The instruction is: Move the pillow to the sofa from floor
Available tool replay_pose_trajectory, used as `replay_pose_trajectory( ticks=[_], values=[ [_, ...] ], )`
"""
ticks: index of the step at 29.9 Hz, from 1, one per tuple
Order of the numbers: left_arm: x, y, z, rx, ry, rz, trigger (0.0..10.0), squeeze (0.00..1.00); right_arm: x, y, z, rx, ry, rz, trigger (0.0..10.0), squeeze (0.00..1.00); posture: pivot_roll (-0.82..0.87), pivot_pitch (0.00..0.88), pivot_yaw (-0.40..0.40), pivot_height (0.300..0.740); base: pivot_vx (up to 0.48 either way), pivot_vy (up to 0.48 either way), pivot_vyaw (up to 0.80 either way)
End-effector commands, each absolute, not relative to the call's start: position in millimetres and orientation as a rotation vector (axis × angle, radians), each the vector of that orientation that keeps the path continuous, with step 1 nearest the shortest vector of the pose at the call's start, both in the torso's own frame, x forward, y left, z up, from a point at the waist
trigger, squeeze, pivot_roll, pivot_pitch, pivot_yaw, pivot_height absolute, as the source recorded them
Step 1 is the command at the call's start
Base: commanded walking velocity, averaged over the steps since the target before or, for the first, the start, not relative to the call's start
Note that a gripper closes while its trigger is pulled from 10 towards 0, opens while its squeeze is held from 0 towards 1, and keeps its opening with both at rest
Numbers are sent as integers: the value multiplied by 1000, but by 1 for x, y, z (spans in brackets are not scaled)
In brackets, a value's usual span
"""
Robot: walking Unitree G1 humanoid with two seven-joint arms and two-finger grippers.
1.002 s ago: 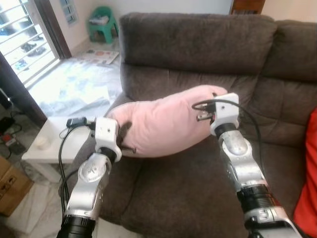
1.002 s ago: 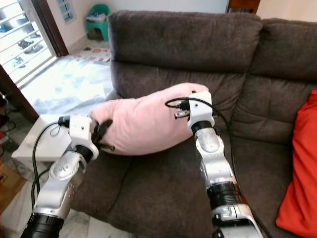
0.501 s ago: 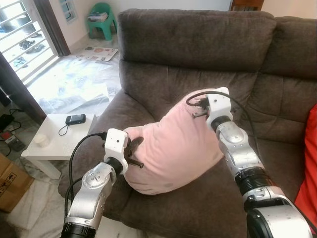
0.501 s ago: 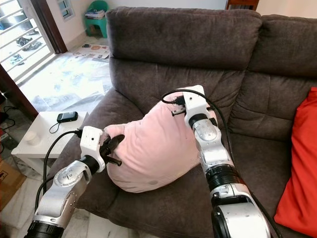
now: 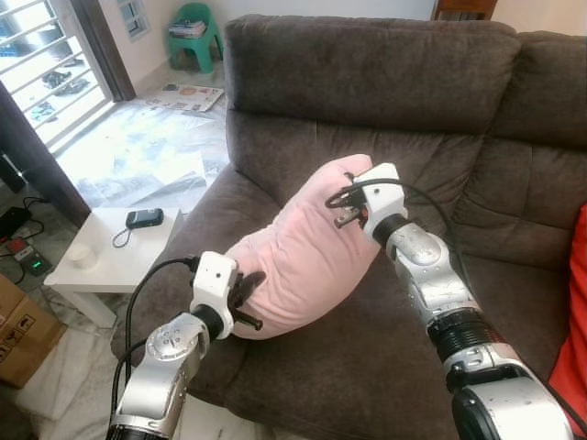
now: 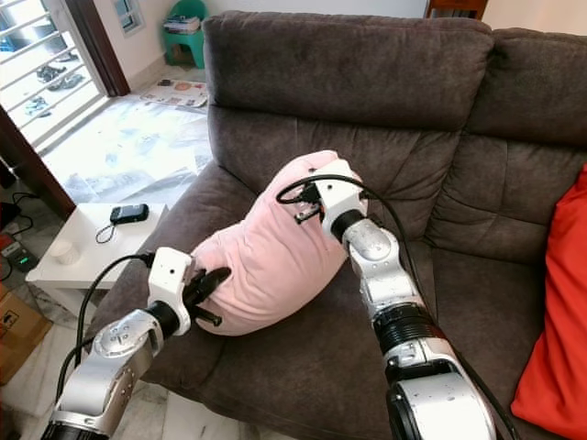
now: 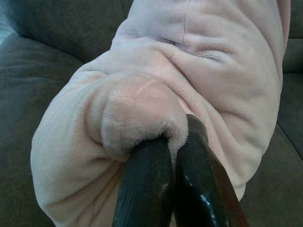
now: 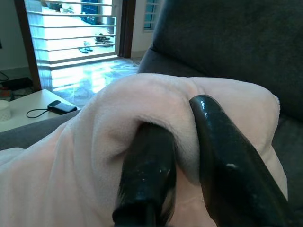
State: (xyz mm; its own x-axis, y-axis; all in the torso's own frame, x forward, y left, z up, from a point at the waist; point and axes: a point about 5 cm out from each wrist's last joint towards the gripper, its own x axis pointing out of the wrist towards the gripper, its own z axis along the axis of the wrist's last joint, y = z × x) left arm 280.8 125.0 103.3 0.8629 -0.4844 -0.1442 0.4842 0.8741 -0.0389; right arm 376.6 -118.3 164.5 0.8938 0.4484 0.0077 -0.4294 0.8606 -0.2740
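Note:
A soft pink pillow [image 5: 307, 252] lies slanted over the left seat of the dark brown sofa [image 5: 367, 82], its upper end against the backrest. My left gripper [image 5: 246, 295] is shut on the pillow's lower corner [image 7: 137, 118] near the seat's front edge. My right gripper [image 5: 347, 197] is shut on a fold at the pillow's upper end [image 8: 156, 109], close to the backrest. Both pairs of black fingers [image 7: 147, 184] pinch bunched fabric.
A white side table [image 5: 105, 252] with a phone [image 5: 145, 217] and a small cup stands left of the sofa arm. A red cushion [image 6: 555, 302] rests on the right seat. Cardboard box [image 5: 18, 330] and cables lie on the tiled floor at far left.
The pillow has gone from hanging level before the backrest to slanting down onto the left seat. My left gripper sank toward the seat front; my right gripper shifted left with the upper end.

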Motion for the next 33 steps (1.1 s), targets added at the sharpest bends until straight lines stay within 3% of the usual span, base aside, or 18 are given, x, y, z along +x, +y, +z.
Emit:
replay_pose_trajectory(
  ticks=[1,33],
  values=[
    [280,107,120,5,79,-606,10000,0,375,-96,177,-273,-142,557,10000,1000,-29,64,31,740,0,0,0],
    [289,126,114,17,68,-413,10000,0,379,-111,176,-278,-137,442,10000,1000,-28,70,32,740,0,0,0]
  ],
)
